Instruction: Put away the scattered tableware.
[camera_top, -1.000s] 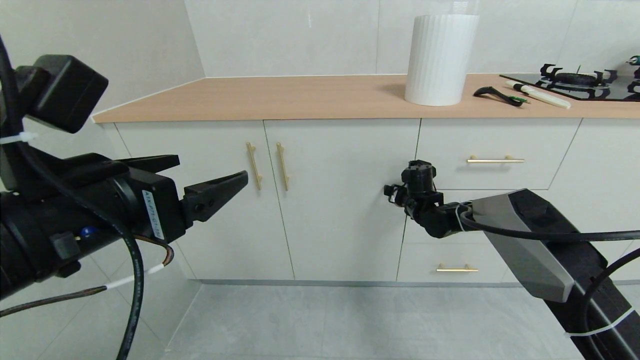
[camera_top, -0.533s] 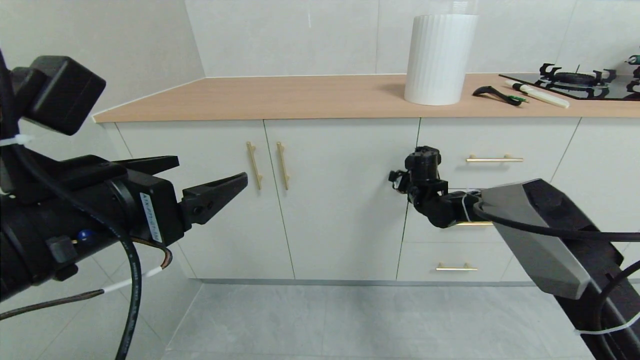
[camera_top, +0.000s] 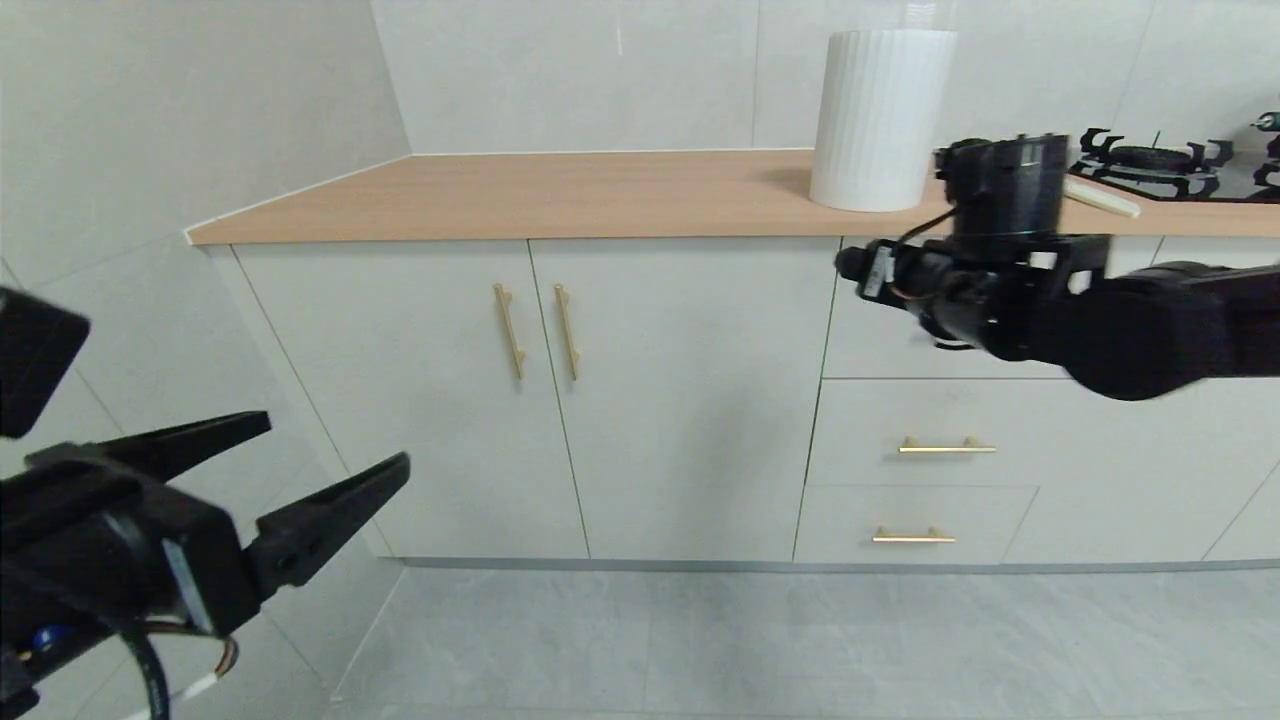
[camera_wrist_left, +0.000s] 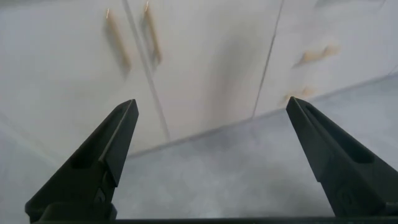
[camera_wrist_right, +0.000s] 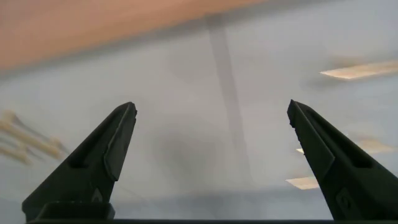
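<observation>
White ribbed canister, tan countertop, pale cabinets, gold handles.

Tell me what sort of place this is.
Most likely a kitchen: a wooden countertop runs above white cabinets with brass handles, and a gas hob with black burner grates sits at the counter's right end.
</observation>
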